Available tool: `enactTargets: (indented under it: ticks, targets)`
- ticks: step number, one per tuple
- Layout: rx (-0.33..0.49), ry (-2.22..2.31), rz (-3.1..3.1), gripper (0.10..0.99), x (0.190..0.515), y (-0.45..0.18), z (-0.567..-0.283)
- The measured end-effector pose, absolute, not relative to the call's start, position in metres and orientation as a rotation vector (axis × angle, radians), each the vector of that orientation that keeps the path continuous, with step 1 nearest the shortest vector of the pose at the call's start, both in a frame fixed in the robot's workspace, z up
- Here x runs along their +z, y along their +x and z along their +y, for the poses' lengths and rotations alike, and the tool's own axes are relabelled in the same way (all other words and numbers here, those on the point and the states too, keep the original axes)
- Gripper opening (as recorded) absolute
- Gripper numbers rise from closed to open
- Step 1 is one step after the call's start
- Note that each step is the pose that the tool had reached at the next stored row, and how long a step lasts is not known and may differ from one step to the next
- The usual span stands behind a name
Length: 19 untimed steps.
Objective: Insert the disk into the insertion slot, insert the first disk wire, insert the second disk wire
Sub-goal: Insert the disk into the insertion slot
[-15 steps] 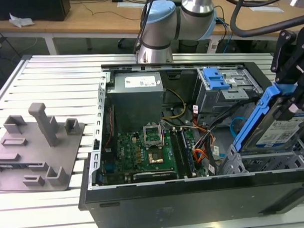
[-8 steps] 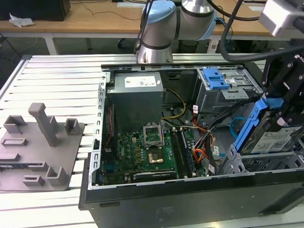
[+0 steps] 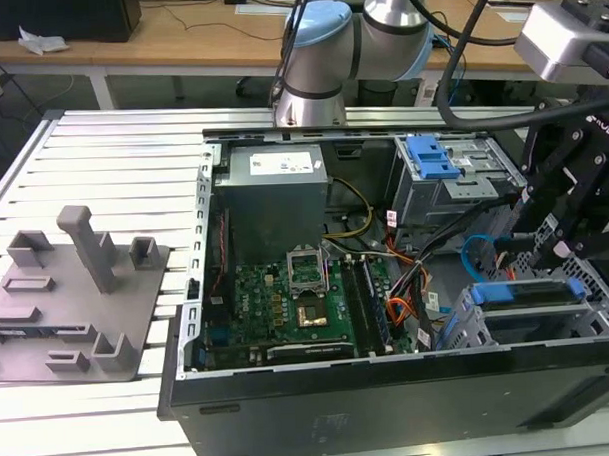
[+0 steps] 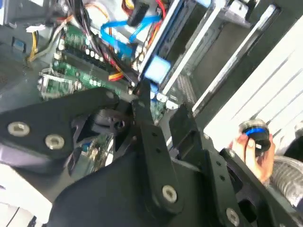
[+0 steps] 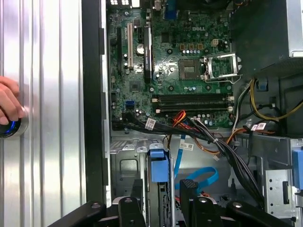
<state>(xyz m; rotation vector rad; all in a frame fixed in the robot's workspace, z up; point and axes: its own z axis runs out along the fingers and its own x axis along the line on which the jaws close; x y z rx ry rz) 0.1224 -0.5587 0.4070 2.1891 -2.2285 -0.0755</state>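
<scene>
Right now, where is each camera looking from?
Exterior view: off the arm, above the open case, looking down into it; arm and gripper show.
First wrist view: on the arm, facing the board; gripper shows.
Second wrist view: behind the gripper, slanting towards the blue cable.
Both wrist views share a person's hand and the cable.

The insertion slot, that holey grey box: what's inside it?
Inside the insertion slot sits the disk, seen by its blue carrier frame. Its silver body and label are hidden under the frame and the gripper above.
</scene>
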Motion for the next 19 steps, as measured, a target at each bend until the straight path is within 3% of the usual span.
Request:
enactTargets:
  ticks: [1, 3, 5, 8, 19]
  targets:
    - [-0.075, 2.189, -2.228, 0.439, 0.407, 0.122, -0.559]
    - [-0.075, 2.189, -2.228, 0.294, 0.407, 0.122, -0.559]
    - [-0.075, 2.189, -2.228, 0.294, 0.407, 0.122, -0.559]
    - [-0.075, 2.189, -2.228, 0.114, 0.406, 0.122, -0.559]
    - [-0.082, 2.185, -2.225, 0.106, 0.402, 0.143, -0.556]
